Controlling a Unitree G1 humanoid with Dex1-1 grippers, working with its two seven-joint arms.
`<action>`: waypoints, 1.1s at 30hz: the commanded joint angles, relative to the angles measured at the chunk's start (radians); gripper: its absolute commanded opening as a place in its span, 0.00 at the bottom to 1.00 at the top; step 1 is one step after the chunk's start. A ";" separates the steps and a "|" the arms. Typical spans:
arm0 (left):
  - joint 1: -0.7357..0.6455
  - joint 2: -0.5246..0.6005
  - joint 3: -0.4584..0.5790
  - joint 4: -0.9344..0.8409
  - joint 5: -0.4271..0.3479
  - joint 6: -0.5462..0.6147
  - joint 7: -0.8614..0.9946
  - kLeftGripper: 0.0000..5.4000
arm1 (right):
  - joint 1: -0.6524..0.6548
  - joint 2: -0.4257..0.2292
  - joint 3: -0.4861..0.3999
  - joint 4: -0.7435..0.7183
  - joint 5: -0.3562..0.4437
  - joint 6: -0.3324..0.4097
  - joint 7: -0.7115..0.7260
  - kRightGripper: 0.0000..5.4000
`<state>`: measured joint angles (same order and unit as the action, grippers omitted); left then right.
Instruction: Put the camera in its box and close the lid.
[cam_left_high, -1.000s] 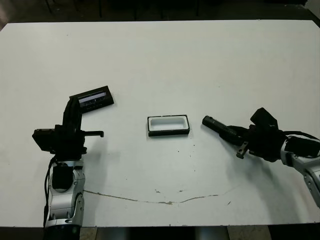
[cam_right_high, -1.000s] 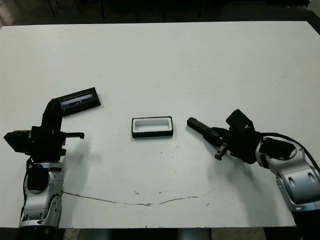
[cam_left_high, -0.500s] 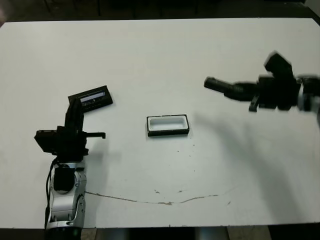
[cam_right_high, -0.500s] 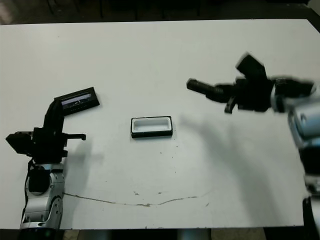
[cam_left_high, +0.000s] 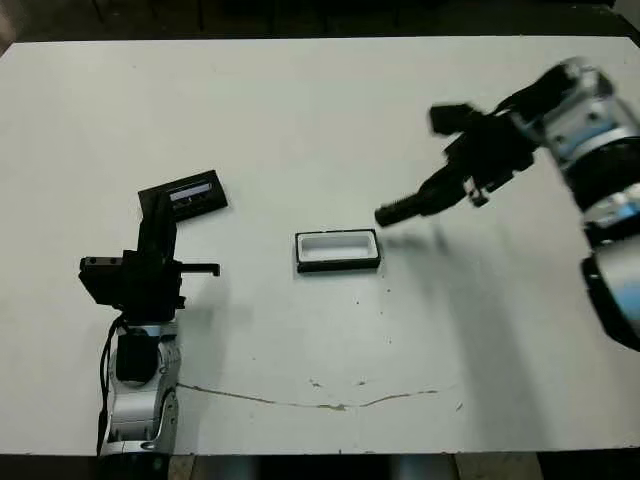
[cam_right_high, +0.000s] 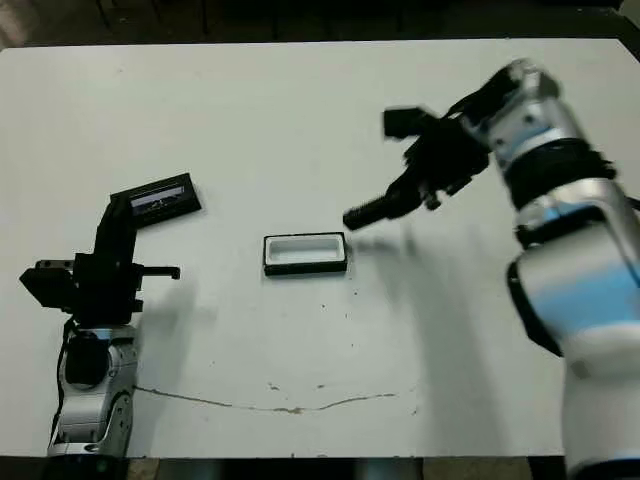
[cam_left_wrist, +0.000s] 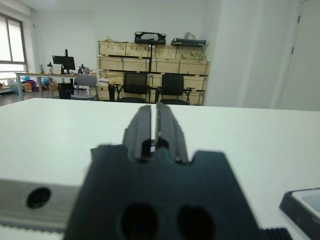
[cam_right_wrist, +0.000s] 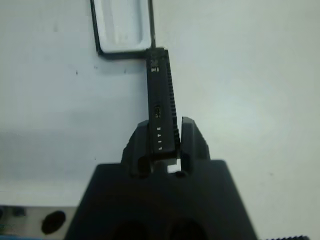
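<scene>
Camera, slim rigid black bar (cam_right_wrist: 161, 100), light; my right end effector (cam_right_wrist: 164, 142) clamps one end, free end above white-lined black box (cam_left_high: 337, 250). Left end effector (cam_left_wrist: 154, 131) fingers together, empty.

The camera (cam_right_wrist: 161, 102) is seen as matt black plastic with a finely ribbed edge. The box (cam_left_high: 338, 250) is rimmed in black and lined with smooth white material. The lid (cam_left_high: 186, 196) is faced in black with a pale silvery strip. The surface (cam_left_high: 320, 120) is smooth matt white, marked by a thin crack.
</scene>
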<state>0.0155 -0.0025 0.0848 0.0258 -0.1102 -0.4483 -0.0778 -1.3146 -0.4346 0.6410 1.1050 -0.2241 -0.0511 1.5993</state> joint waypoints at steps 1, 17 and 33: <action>0.021 -0.006 -0.010 0.006 0.016 0.024 0.011 0.00 | 0.000 0.036 0.054 -0.015 0.019 -0.049 0.015 0.04; 0.056 -0.029 -0.030 -0.058 0.040 0.094 0.052 0.00 | -0.089 0.027 0.165 -0.048 0.236 0.037 0.015 0.04; 0.061 -0.027 -0.029 -0.061 0.037 0.095 0.048 0.00 | 0.230 -0.162 -0.336 -0.580 0.243 0.004 -0.258 0.03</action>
<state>0.0581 -0.0390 0.0527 -0.0402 -0.0758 -0.3734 -0.0288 -1.1230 -0.5841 0.3220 0.5808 0.0089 -0.0581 1.3527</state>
